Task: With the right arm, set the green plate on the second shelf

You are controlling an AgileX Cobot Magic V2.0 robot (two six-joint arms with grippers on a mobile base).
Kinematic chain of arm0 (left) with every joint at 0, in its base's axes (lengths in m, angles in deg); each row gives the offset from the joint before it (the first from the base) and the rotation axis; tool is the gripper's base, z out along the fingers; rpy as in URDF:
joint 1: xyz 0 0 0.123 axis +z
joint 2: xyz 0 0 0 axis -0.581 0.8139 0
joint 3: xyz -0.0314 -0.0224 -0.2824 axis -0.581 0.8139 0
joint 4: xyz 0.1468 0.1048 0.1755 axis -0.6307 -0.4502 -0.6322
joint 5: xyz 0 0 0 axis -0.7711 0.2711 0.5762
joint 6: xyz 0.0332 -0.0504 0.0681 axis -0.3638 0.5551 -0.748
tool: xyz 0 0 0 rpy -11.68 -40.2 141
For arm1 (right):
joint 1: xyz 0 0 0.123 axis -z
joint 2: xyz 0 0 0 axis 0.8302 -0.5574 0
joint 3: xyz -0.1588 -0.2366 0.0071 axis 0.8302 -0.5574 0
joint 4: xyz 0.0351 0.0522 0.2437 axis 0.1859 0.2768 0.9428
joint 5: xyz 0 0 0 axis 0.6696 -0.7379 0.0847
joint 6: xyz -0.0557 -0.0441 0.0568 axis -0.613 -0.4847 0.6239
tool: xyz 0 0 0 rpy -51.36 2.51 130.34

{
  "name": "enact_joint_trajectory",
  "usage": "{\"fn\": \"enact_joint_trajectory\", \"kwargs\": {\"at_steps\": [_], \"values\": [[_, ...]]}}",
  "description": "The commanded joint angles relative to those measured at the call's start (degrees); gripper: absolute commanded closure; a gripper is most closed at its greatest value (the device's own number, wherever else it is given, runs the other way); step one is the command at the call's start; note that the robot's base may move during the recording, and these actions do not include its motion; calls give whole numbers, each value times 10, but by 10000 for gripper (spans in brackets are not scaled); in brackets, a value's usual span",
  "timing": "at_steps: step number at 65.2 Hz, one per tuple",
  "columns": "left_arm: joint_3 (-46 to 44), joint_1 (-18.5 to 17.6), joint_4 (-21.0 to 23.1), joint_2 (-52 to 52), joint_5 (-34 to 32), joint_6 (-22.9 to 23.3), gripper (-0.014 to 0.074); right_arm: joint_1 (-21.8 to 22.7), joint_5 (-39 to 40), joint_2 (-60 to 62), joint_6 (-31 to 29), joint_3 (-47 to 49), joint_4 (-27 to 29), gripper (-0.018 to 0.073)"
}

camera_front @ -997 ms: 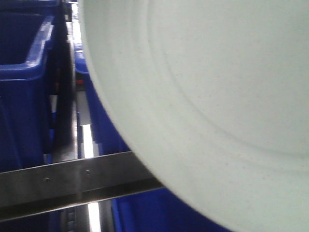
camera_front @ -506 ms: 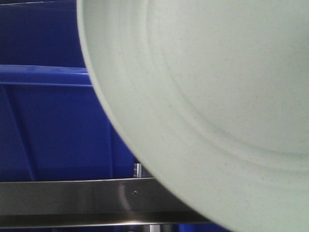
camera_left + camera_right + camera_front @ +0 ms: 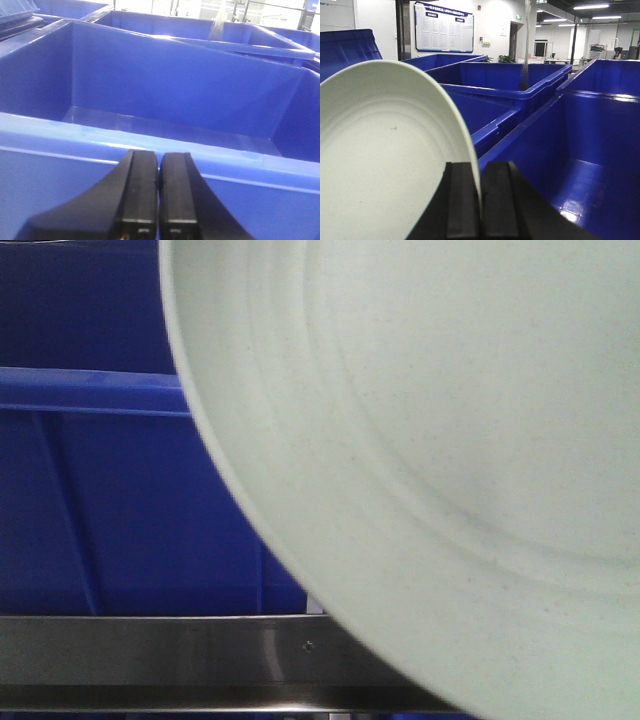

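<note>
Now you have the green plate held on edge in the right gripper, whose two black fingers are pinched on the plate's rim, one on each face. In the right wrist view the plate's ridged face lies to the left of the fingers, its rim curving up and away. In the front-facing view the same plate sits very close to the lens and fills the right and upper part of the picture, with its concentric ridges and faint speckles plain to see. Behind it you can make out a blue bin and, lower down, a horizontal metal rail. The plate's lower edge overlaps the rail in the picture, but you cannot tell whether they touch. To the right of the right gripper lies a deep bin, with farther bins behind it. Your left gripper has its fingers pressed together with nothing between them, facing the near wall of an open blue tub.
</note>
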Motion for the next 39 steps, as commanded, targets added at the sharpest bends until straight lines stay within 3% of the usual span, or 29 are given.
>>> {"fn": "enact_joint_trajectory", "kwargs": {"at_steps": [1, 29, 39], "values": [[23, -2, 5, -9, -51, 2, 466, 1, 42, -5, 3, 21, 2, 505], [23, -2, 5, -9, -51, 2, 466, 1, 55, -5, 2, 21, 1, 505], [23, -2, 5, -9, -51, 2, 466, 1, 76, -5, 1, 21, -39, 505]]}}
